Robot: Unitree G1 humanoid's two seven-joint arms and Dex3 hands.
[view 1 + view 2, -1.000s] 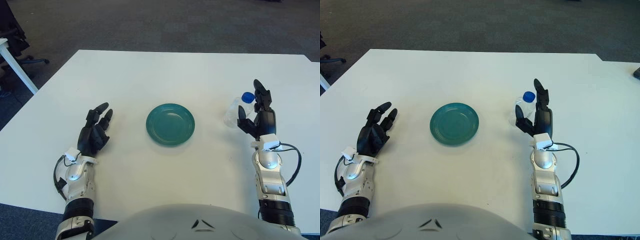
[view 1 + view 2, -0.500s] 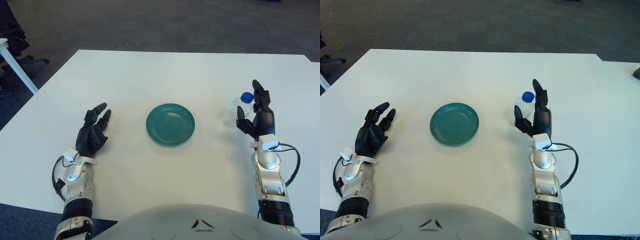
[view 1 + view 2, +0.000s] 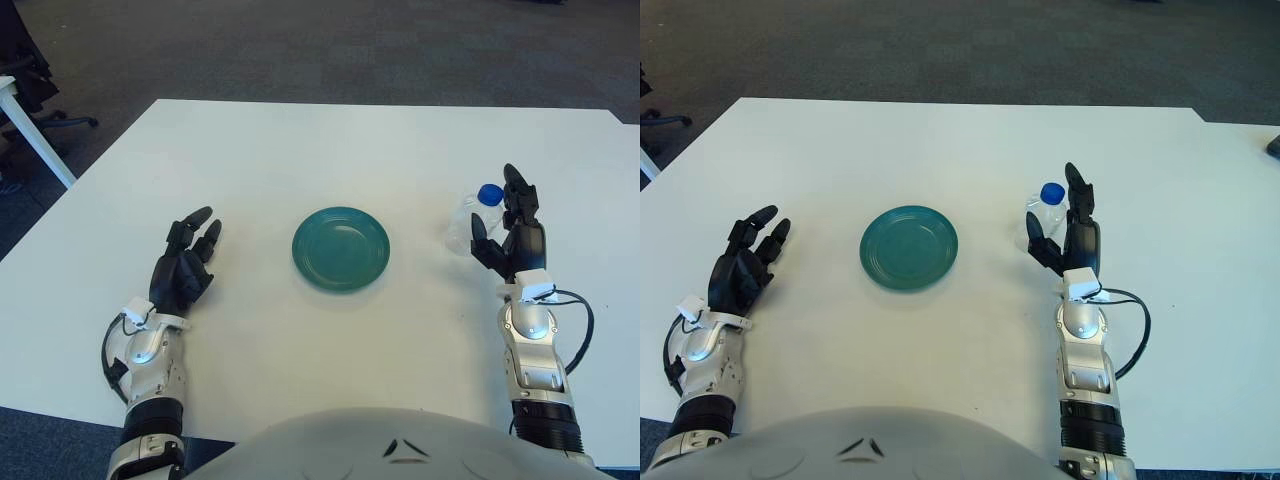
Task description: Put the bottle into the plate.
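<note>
My right hand [image 3: 508, 238] is open beside the bottle [image 3: 470, 218], which stands on the worktop [image 3: 300, 150] right of the plate [image 3: 340, 247]. I should wrap its middle gently, then lift straight.

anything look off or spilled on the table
Nothing stands out. The bottle is capped and intact beside the open right robot hand, the plate sits flat and bare, and the left robot hand shows left of it.

bottle [image 3: 465, 222]: clear plastic, blue cap | plate [image 3: 341, 248]: glossy teal glaze | table [image 3: 300, 160]: smooth matt white
</note>
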